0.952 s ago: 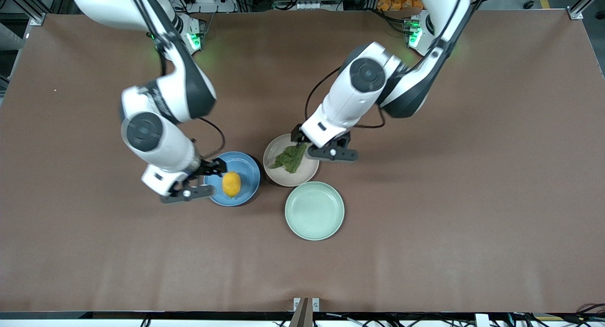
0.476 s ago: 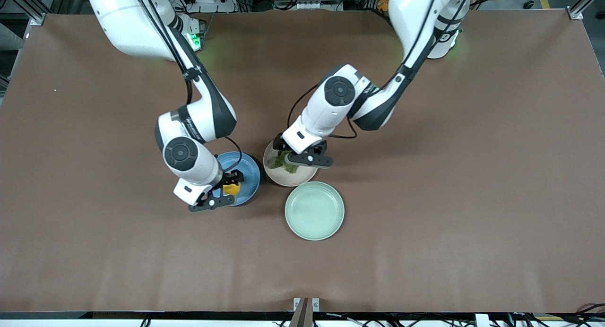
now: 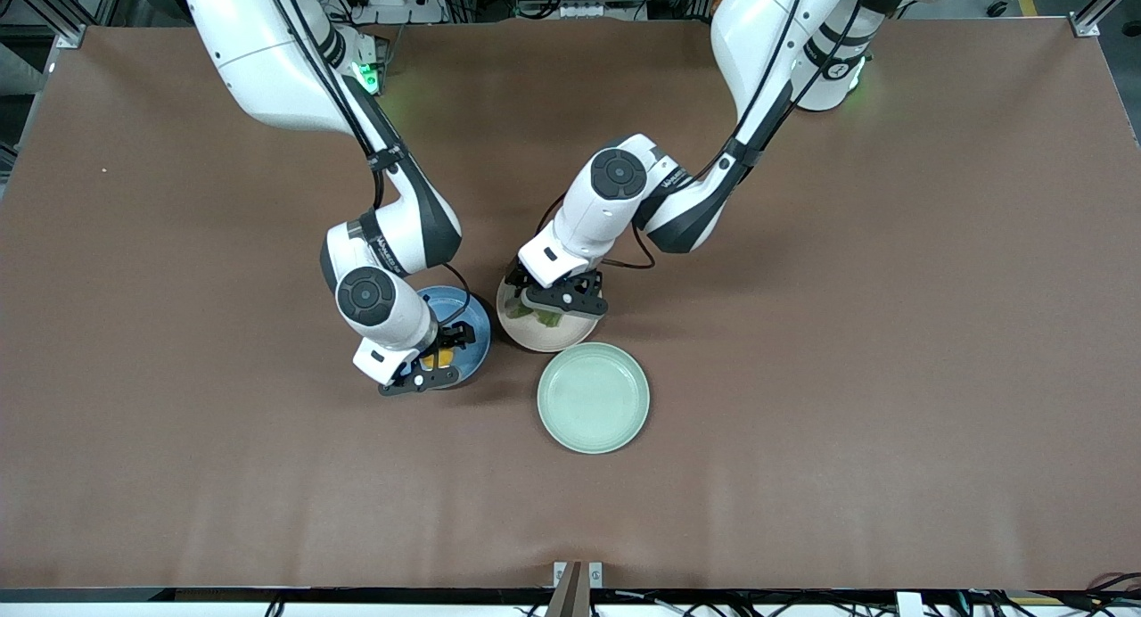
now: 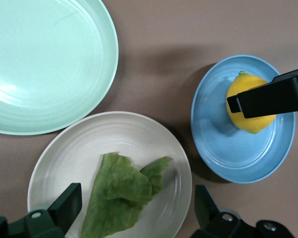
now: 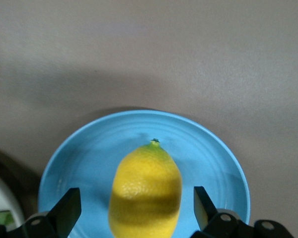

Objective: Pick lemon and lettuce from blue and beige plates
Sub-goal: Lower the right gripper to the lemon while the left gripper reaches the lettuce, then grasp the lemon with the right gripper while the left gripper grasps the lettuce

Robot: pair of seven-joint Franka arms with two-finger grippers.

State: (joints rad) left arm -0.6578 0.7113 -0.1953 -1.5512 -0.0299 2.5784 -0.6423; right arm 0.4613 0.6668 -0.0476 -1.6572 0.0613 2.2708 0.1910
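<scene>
Mid-tabletop, both arms are coming down over their plates at once: right hand [image 3: 437,365] spread wide over the lemon [image 5: 145,191] on the blue plate [image 3: 477,332], left hand [image 3: 550,307] equally wide over the lettuce [image 4: 121,191] on the beige plate [image 4: 164,148], fingers straddling each target, presumably so one squeeze grabs it. Front view hides most of both items under the wrists; wrist views show them centred, nothing held yet. Mint plate [image 3: 593,398] sits empty, nearer the camera.

Lit brightly and evenly from above | cast soft shadows on table [image 3: 802,421] beside blue plate [image 4: 208,148] and beige plate [image 4: 49,148] | showed dark band across lemon [image 5: 145,198] | gave mild sheen on mint-green plate [image 4: 5,91] | stayed sharp.
</scene>
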